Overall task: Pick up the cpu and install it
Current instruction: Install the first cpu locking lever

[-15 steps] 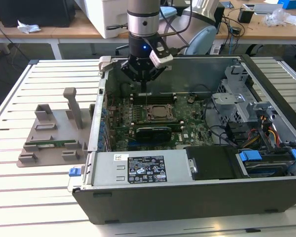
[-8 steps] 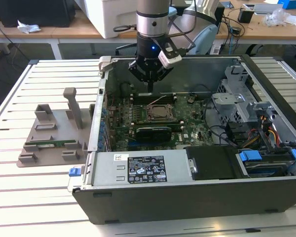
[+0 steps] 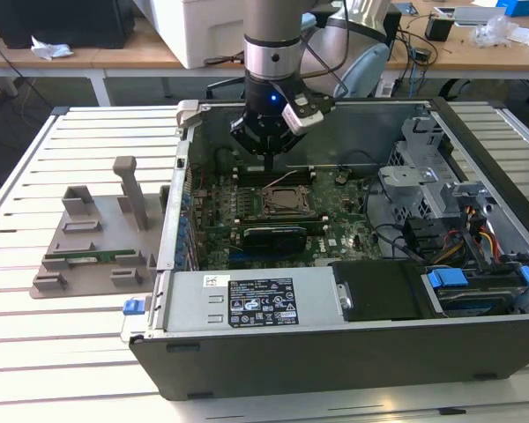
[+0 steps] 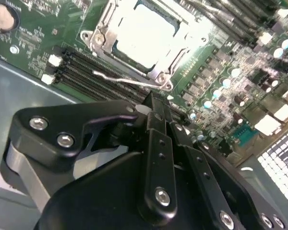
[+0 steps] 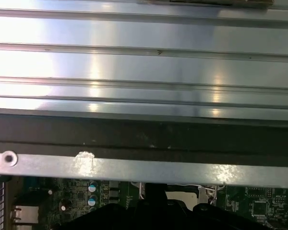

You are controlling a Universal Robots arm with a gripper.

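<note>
The cpu point(image 4: 144, 33) appears as a bright silver square lying flat inside the silver socket frame point(image 4: 102, 29) on the green motherboard; glare hides its rim. In the exterior view the socket point(image 3: 286, 201) is in the middle of the board inside the open computer case point(image 3: 335, 352). My gripper point(image 3: 271, 166) hangs just above the board at the socket's far side, next to the memory slots. Its black fingers point(image 4: 156, 124) meet at the tip, shut, with nothing visible between them. The thin metal lever point(image 4: 129, 81) slants away from the socket's edge closest to the tip.
A grey fixture point(image 3: 97, 238) on the slatted table point(image 3: 35, 352) at the exterior view's left holds a long green memory stick point(image 3: 93, 258). Drive cages and cables point(image 3: 458, 229) fill the case's right side. The case wall point(image 5: 144, 167) runs close behind the gripper.
</note>
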